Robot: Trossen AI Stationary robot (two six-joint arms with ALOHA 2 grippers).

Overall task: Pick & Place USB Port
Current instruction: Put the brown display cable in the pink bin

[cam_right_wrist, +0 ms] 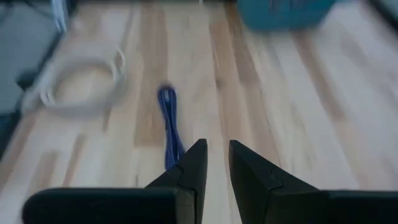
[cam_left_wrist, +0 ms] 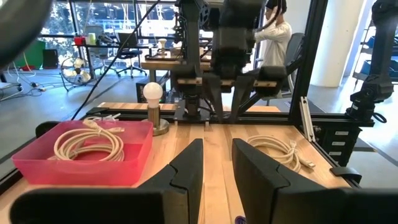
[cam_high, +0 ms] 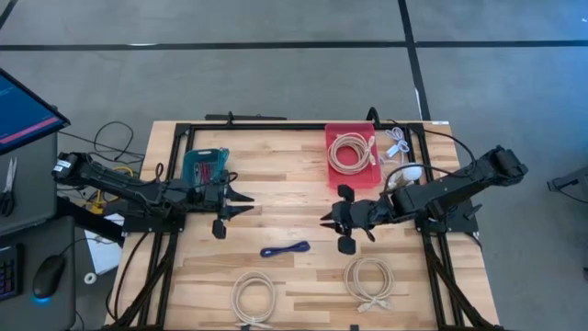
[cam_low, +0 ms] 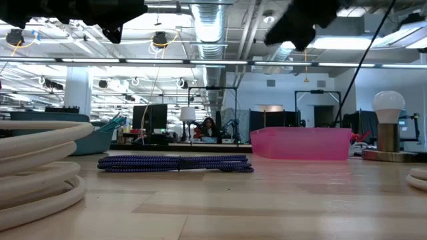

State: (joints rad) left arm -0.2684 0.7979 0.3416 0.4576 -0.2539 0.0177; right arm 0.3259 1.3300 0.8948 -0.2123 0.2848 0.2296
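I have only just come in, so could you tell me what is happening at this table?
Two robot arms hover over a wooden table, and neither holds anything. The left end effector and right end effector face each other above the middle, fingers slightly apart. A blue cable lies loose on the table between and just in front of them. One white cable sits coiled in the pink bin; two more coils and a teal bin are untouched.

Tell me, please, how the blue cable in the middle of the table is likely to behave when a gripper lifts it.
The blue cable is a thin, folded bundle tied round its middle, so it will probably hold together and its ends may sag a little. It looks light. Lying flat, it is unlikely to roll.
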